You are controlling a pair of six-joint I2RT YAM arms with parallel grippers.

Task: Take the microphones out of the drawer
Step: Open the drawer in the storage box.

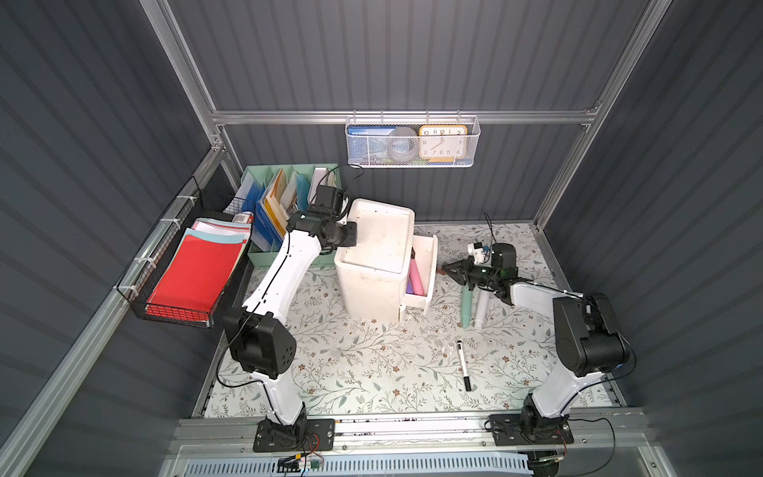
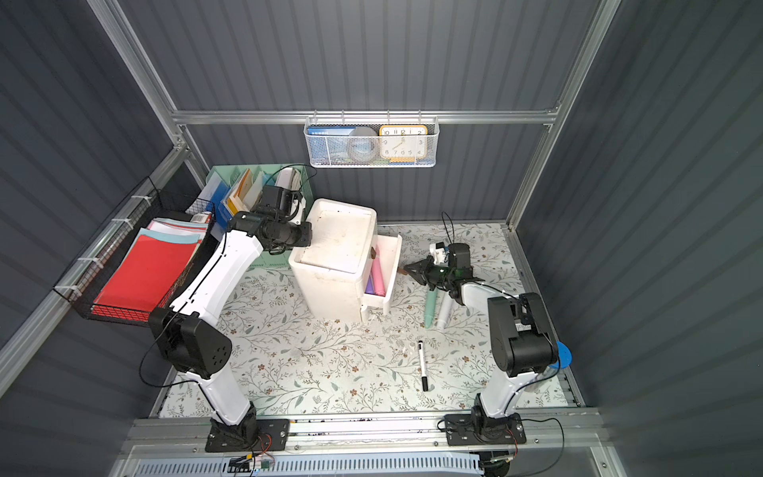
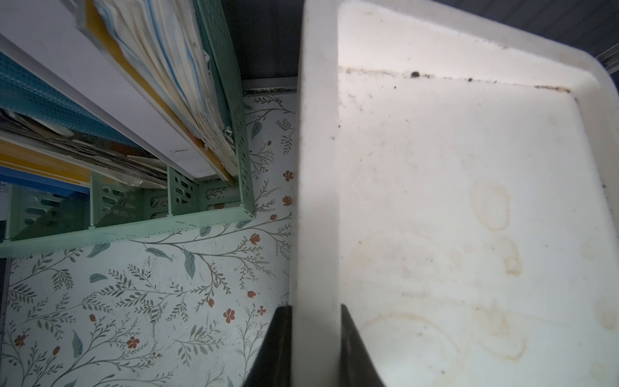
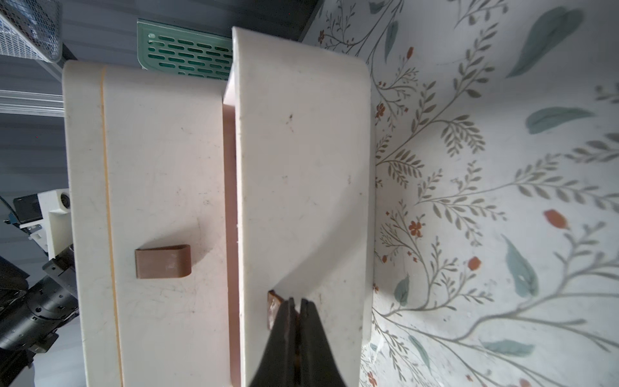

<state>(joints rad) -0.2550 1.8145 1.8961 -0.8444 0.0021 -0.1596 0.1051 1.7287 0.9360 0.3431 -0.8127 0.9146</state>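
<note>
Top views: drawer (image 1: 429,256) pulled out at centre frame, pink microphone (image 1: 415,276) lying inside beside a purple piece (image 1: 409,285).
Grip: right gripper (image 4: 298,301) pinched on brown handle (image 4: 272,310); left gripper (image 3: 315,306) clamps cabinet rim (image 3: 316,167). Right of centre lie marker (image 1: 463,365), green tube (image 1: 466,305), white tube (image 1: 481,309).

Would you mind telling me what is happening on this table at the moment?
The left gripper is clamped on the top rim of the white drawer cabinet, apparently steadying it. The right gripper is shut on the brown handle of a drawer that stands pulled out. A pink stick-shaped item, probably the microphone, lies inside the drawer beside a purple one. It has not yet been taken out.
</note>
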